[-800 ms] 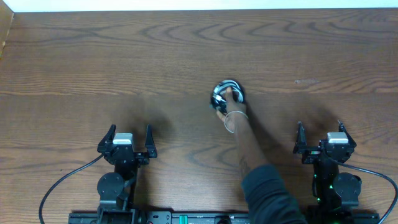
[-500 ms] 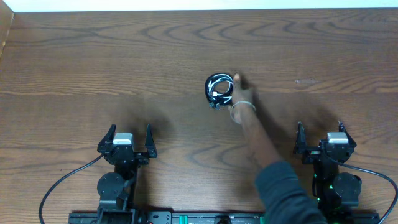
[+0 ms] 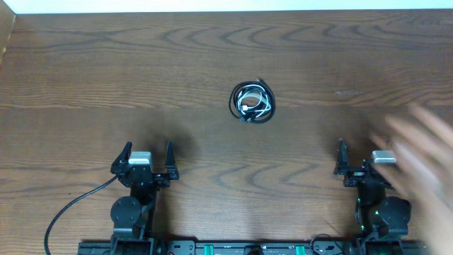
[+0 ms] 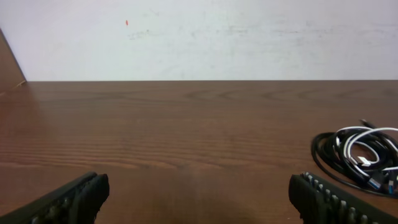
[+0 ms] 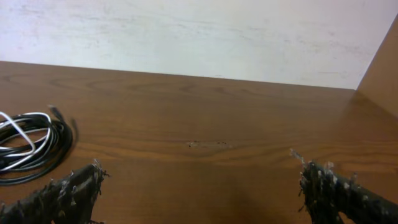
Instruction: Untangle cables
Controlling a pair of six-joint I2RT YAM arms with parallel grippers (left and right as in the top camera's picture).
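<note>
The cables lie in one small coiled bundle of black and white cords at the middle of the wooden table. The bundle also shows at the right edge of the left wrist view, cables, and at the left edge of the right wrist view, cables. My left gripper rests near the front edge at the left, open and empty, well short of the bundle. My right gripper rests at the front right, open and empty, partly behind a blurred hand.
A person's blurred hand hangs over the front right of the table, above my right arm. A black arm wire loops at the front left. A pale wall stands behind the table's far edge.
The person's hand let go of the cable bundle at the table's middle and drew back to the right front. The bundle stays where it was set down. Neither arm has moved.
</note>
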